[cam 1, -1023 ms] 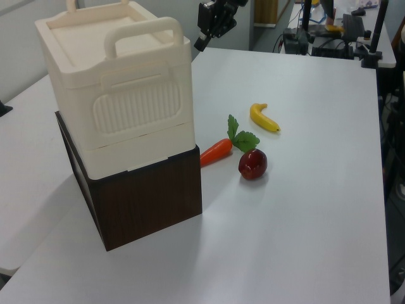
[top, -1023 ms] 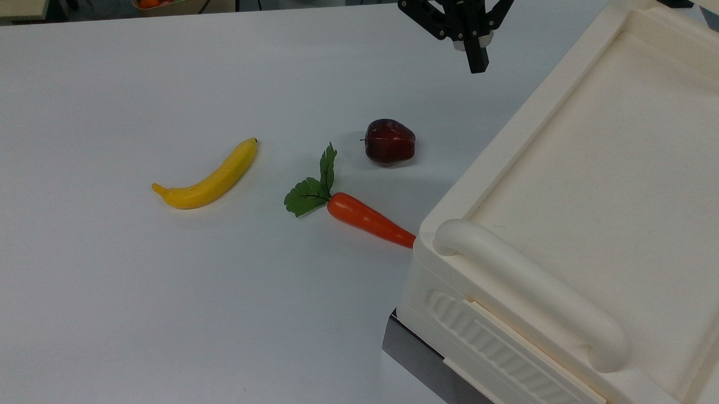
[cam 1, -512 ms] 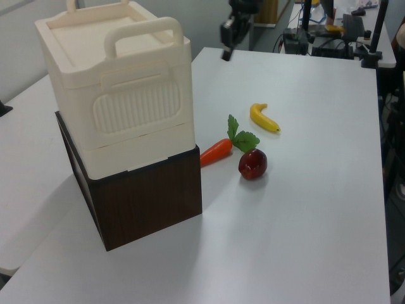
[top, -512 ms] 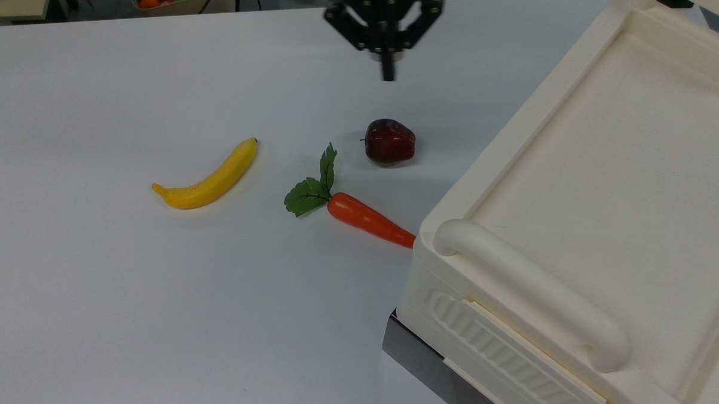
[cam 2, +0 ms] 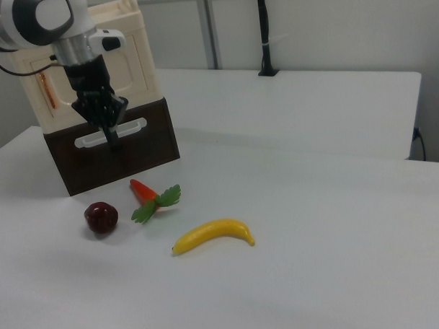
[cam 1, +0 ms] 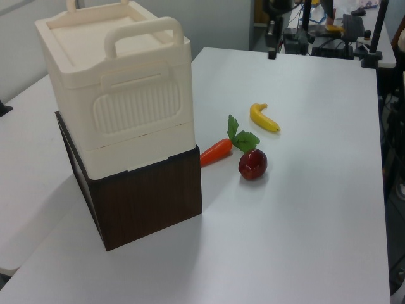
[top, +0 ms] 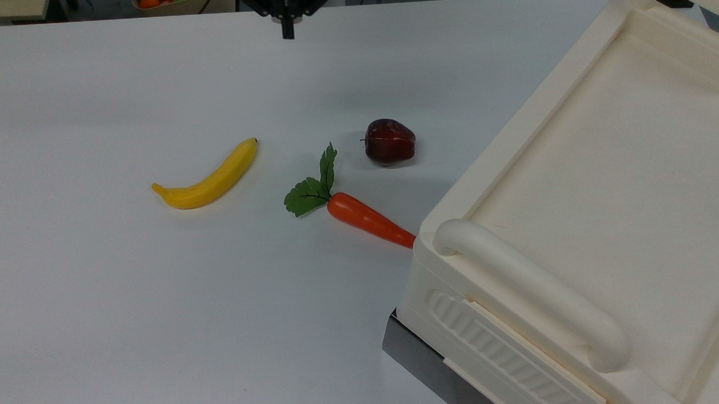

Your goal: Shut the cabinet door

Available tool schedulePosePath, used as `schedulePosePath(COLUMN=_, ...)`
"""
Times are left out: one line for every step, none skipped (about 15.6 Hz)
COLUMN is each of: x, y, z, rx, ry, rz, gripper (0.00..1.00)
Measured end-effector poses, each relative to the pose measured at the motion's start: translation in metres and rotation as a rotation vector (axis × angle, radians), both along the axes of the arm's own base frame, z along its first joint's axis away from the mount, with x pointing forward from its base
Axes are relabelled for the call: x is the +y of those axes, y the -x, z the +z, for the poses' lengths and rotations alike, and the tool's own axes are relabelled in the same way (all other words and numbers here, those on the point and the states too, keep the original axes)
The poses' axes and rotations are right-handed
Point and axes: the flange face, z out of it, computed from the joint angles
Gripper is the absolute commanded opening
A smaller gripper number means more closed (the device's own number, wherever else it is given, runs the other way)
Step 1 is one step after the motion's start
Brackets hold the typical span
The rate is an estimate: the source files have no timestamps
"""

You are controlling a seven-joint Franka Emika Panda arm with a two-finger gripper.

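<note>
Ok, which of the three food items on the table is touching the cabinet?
None: the carrot's orange tip lies just short of the cabinet base, while banana and apple lie apart.

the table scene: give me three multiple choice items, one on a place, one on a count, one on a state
1. In the top view, what lies nearest the cabinet?
A. banana
B. carrot
C. apple

2. How many pieces of fruit or vegetable lie on the table?
A. two
B. three
C. five

3. How does the gripper stand?
A. in the air, carrying nothing
B. lifting the banana
C. pressed on the apple

Key:
1 B, the carrot has its tip at the cabinet's corner.
2 B, there are the banana, the carrot and the apple.
3 A, in the right view it hangs above the table with nothing in it.
</note>
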Motion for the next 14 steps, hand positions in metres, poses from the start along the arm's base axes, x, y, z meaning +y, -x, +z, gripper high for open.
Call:
schedulePosePath(x=-0.006, y=0.002, z=-0.003, rx=0.014, ry=0.011, rz=0.003, gripper=0.00)
schedulePosePath(x=-0.011, y=0.003, z=-0.004, rx=0.023, ry=0.016, rz=0.005, gripper=0.02)
schedulePosePath(x=-0.014, y=0.004, z=-0.006, rx=0.028, ry=0.017, rz=0.000, gripper=0.12)
schedulePosePath(x=-0.018, y=0.004, z=-0.007, rx=0.030, ry=0.017, rz=-0.005, gripper=0.26)
schedulePosePath(x=-0.022, y=0.004, z=-0.007, rx=0.031, ry=0.017, rz=-0.013, gripper=0.45)
schedulePosePath(x=-0.027, y=0.004, z=-0.007, rx=0.031, ry=0.017, rz=-0.023, gripper=0.72)
schedulePosePath(x=-0.032, y=0.004, z=-0.006, rx=0.029, ry=0.017, rz=-0.033, gripper=0.89)
schedulePosePath(x=-0.038, y=0.005, z=-0.004, rx=0.026, ry=0.017, rz=-0.043, gripper=1.00)
schedulePosePath(x=-0.044, y=0.005, z=-0.002, rx=0.022, ry=0.017, rz=-0.054, gripper=1.00)
schedulePosePath(x=-0.051, y=0.006, z=0.000, rx=0.019, ry=0.017, rz=-0.066, gripper=1.00)
schedulePosePath(x=-0.057, y=0.007, z=0.002, rx=0.016, ry=0.016, rz=-0.076, gripper=1.00)
schedulePosePath(x=-0.062, y=0.007, z=0.003, rx=0.014, ry=0.016, rz=-0.085, gripper=1.00)
schedulePosePath(x=-0.067, y=0.008, z=0.003, rx=0.014, ry=0.016, rz=-0.093, gripper=1.00)
schedulePosePath(x=-0.070, y=0.008, z=0.004, rx=0.013, ry=0.016, rz=-0.099, gripper=1.00)
